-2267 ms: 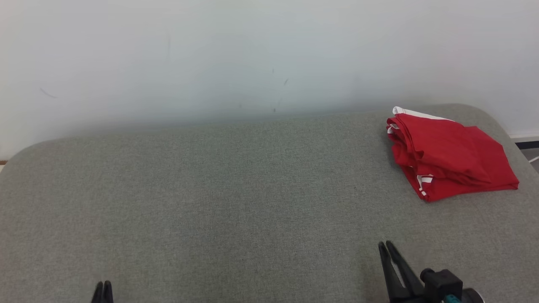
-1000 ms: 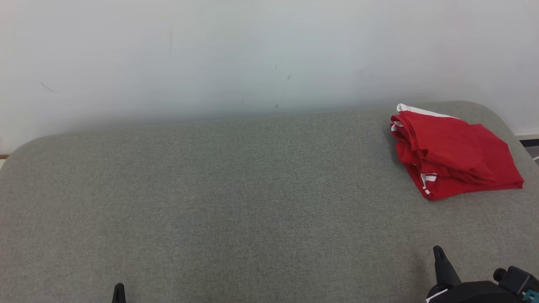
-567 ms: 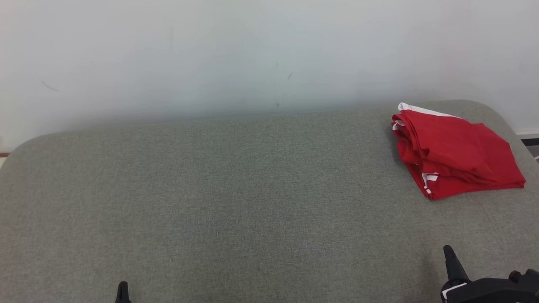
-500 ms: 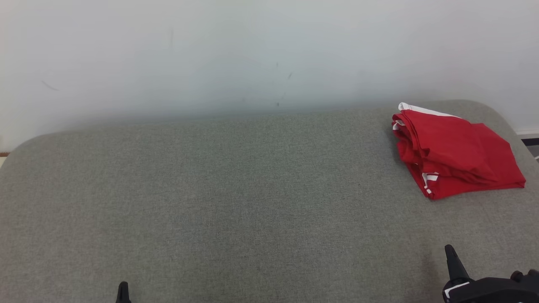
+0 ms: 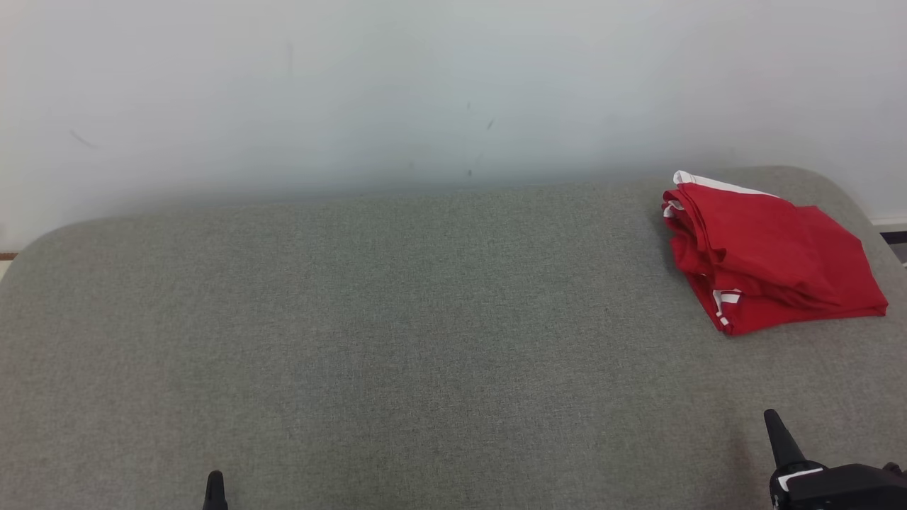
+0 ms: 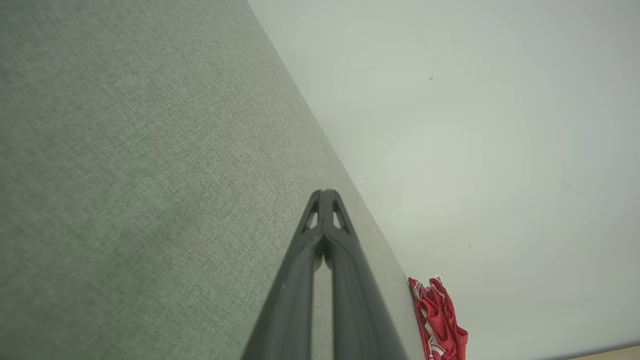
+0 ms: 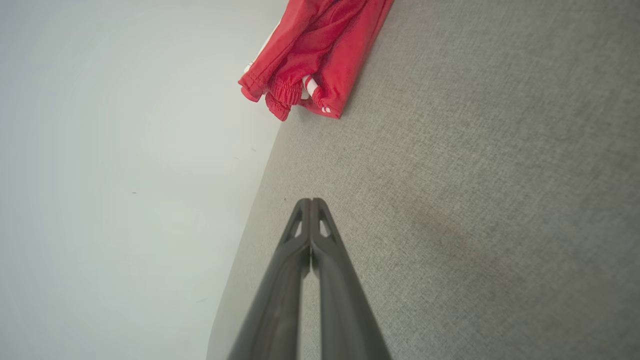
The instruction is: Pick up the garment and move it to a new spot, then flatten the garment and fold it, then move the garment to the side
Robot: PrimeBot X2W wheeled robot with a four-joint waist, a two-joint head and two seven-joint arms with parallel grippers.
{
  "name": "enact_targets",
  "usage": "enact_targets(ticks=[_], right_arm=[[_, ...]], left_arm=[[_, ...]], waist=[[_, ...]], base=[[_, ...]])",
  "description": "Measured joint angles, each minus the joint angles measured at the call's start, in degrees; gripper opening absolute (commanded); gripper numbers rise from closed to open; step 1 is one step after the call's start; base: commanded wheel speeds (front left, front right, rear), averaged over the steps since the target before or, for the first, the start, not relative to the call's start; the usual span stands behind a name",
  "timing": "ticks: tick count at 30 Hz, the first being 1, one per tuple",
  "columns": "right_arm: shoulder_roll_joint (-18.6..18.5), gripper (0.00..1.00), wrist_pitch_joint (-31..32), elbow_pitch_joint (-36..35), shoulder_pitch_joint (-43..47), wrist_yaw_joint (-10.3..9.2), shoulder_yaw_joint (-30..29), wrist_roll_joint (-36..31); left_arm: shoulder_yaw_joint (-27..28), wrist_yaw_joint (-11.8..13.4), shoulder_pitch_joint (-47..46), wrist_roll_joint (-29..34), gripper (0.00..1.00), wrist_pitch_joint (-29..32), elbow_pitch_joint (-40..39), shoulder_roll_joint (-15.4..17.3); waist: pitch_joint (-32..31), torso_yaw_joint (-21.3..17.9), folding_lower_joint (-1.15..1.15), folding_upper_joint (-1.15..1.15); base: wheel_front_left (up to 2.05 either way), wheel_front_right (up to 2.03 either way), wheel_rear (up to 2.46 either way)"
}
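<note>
The garment (image 5: 769, 258), red with white striped trim, lies folded in a compact stack at the far right of the grey fabric surface (image 5: 425, 319). It also appears at the top of the right wrist view as the garment (image 7: 320, 55) and small at the bottom of the left wrist view as the garment (image 6: 440, 320). My right gripper (image 5: 774, 425) sits low at the front right, well short of the garment, shut and empty, seen as the right gripper (image 7: 311, 201). At the bottom edge front left is my left gripper (image 5: 215, 482), shut and empty, its tips together in the left gripper (image 6: 325, 192).
A pale wall (image 5: 425, 92) runs right behind the surface's far edge. The surface's rounded right corner (image 5: 836, 180) lies just past the garment. A strip of floor (image 5: 894, 241) shows beyond that corner.
The right gripper has drawn back toward the lower right corner and the left gripper sits lower at the bottom edge. The camera has shifted slightly. The garment lies as before.
</note>
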Motion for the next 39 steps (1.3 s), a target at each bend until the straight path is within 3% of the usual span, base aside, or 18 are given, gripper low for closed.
enact_targets(ticks=[39], right_arm=[[0.70, 0.00, 9.57, 0.82, -2.30, 0.00, -9.06, 19.01]], left_arm=[[-3.27, -2.41, -1.82, -19.86, 0.00, 0.52, 1.52, -0.24]], waist=[[0.86, 0.50, 0.00, 0.00]], base=[[0.00, 0.00, 0.00]])
